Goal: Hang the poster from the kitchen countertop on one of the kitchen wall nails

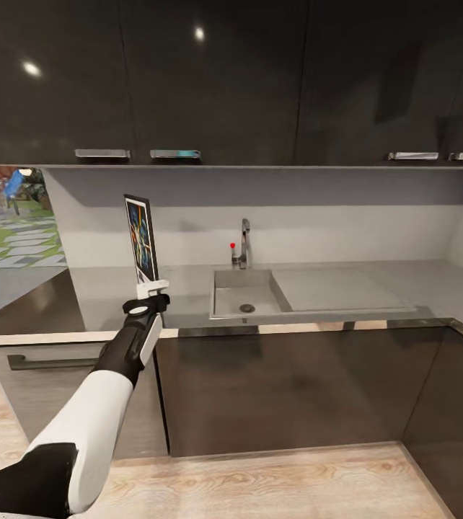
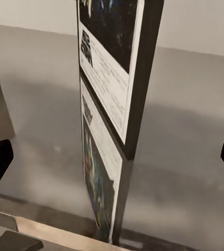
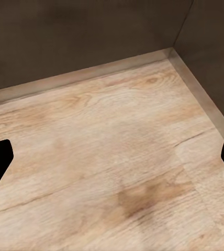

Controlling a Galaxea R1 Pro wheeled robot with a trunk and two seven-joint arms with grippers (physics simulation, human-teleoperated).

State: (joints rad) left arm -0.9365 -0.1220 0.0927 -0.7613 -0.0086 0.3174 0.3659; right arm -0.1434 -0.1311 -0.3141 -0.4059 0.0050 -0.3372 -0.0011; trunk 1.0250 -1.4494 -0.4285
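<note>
The poster (image 1: 141, 238) is seen standing upright on the grey bench (image 1: 376, 288), at nine o'clock of the sink (image 1: 249, 292). The left hand (image 1: 152, 290) is placed at its lower edge (fingers spread wide to either side in the left wrist view, not gripping). The right hand (image 3: 112, 157) is held wide open over the wooden floor (image 3: 117, 167).

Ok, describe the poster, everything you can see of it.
The poster stands upright on its bottom edge on the grey countertop, left of the sink. It is a thin rectangle: black frame, white border, dark multicoloured artwork. The countertop mirrors it. The left hand sits open at its base, fingers on either side, not touching.
</note>
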